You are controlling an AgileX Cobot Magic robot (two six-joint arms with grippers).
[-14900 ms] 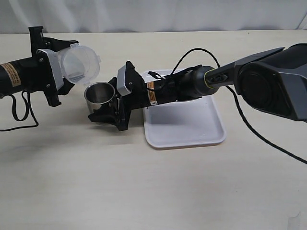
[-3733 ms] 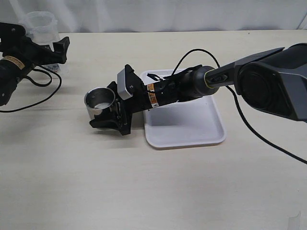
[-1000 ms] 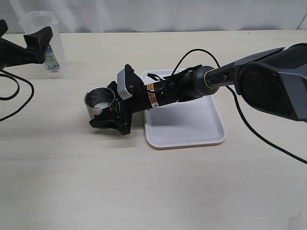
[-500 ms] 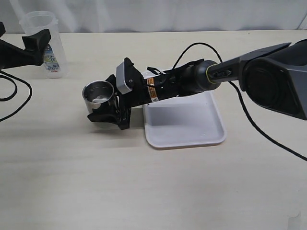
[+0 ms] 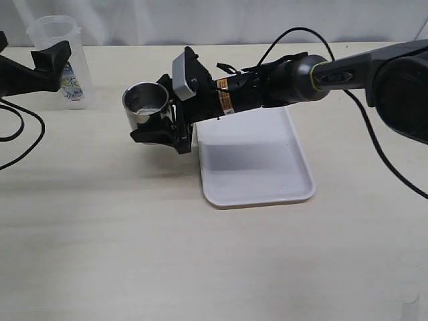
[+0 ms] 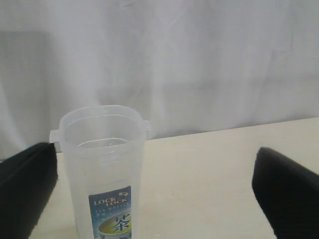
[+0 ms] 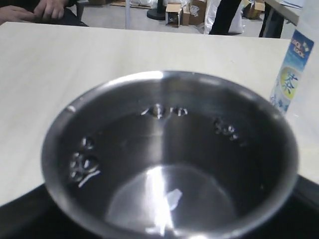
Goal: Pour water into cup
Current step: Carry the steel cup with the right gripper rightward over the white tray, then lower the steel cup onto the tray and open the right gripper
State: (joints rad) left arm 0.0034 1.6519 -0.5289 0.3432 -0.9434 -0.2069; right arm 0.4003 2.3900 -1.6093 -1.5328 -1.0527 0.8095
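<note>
**Steel cup held level, bottle set aside.** The robot's right claw (image 5: 155,122) pinches a short steel cup (image 5: 144,105) by its sides. It carries the cup upright, several centimetres above the pale wood-grain counter (image 5: 200,267), beside one corner of a white tray (image 5: 257,164). The level hold looks chosen to keep the contents from slopping. The right wrist view shows a shallow pool of water (image 7: 164,199) in the bottom and droplets clinging to the inner wall. The cup is a plain handleless cylinder with dull brushed metal sides and a bright rim. The tray is smooth, shallow and round-cornered, and nothing sits in it.

Well apart from the cup, at the counter's far edge, a tall clear plastic container (image 6: 102,169) stands upright with a blue-and-white label low on its wall. A faint line inside may mark remaining water, though it is hard to tell. The left claw (image 6: 154,164) is spread wide, with one black finger on each side of the container and neither touching it. The container appears to be parked there, with the pouring step seemingly complete.
</note>
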